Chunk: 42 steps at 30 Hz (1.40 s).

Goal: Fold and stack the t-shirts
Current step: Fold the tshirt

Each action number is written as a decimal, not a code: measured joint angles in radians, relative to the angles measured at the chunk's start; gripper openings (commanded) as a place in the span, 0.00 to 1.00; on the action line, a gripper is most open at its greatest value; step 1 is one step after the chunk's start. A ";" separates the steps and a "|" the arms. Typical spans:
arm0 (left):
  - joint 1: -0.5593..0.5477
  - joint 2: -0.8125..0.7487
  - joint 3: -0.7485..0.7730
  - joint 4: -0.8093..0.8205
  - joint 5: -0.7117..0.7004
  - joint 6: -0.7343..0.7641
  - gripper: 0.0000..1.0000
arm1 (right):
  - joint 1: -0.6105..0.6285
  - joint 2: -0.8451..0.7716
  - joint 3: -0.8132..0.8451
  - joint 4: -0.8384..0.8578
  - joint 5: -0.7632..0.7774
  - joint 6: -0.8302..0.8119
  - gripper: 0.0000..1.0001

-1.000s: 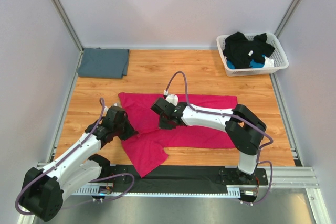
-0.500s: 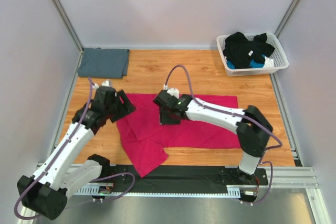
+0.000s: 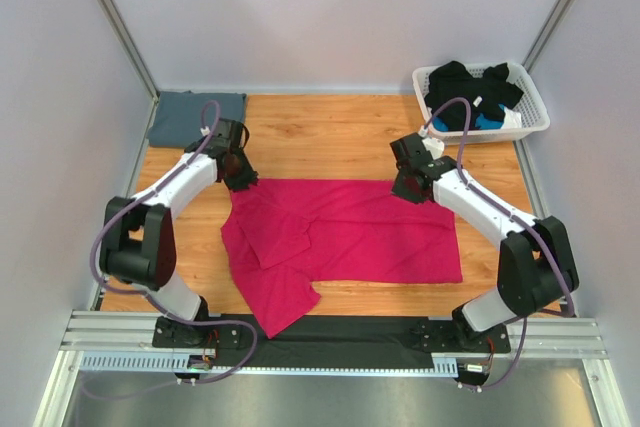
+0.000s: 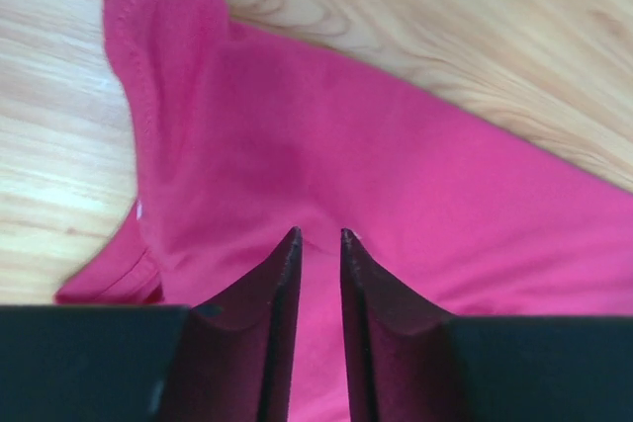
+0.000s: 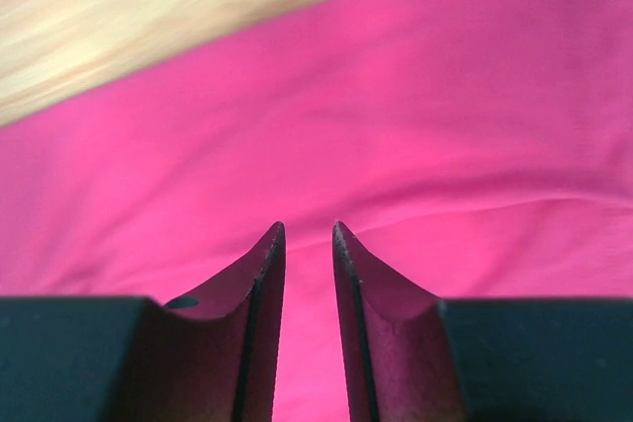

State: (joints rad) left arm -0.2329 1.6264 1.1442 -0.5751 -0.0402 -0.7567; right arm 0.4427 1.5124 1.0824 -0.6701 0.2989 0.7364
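The magenta-pink t-shirt lies spread across the middle of the wooden table, with a sleeve flap folded toward the near left. My left gripper sits at its far left corner, and my right gripper at its far right edge. In the left wrist view the left gripper hovers over the pink cloth, its jaws a narrow gap apart. The right wrist view shows the right gripper the same way over the cloth. A slate blue-grey t-shirt lies folded flat at the back left.
A white lattice basket with dark clothes stands at the back right corner. Grey walls close in the table on three sides. A metal rail with the arm bases runs along the near edge.
Both grippers swung out to the far corners of the magenta shirt, left arm toward the back, right arm rightward. Their jaws opened on the way and have narrowed again.
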 measured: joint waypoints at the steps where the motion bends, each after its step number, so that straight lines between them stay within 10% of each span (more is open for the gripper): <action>1: 0.002 0.040 0.007 -0.001 0.005 -0.009 0.27 | -0.034 0.021 -0.015 0.004 -0.006 -0.014 0.24; 30: 0.196 0.560 0.562 -0.200 0.035 -0.097 0.18 | -0.141 0.676 0.615 -0.025 -0.141 -0.141 0.20; 36: 0.201 0.538 0.563 -0.208 0.087 0.006 0.60 | -0.151 0.671 0.656 -0.068 -0.179 -0.177 0.37; 37: 0.200 0.511 0.556 -0.214 0.097 0.024 0.99 | -0.152 0.652 0.650 -0.070 -0.197 -0.186 0.43; 42: 0.184 0.216 0.501 -0.258 0.111 0.079 1.00 | -0.156 0.392 0.535 -0.047 -0.289 -0.200 0.67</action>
State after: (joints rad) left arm -0.0490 1.8427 1.6451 -0.8333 0.0704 -0.6781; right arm 0.2867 1.9041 1.6176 -0.7170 0.0101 0.5365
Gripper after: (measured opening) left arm 0.993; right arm 0.626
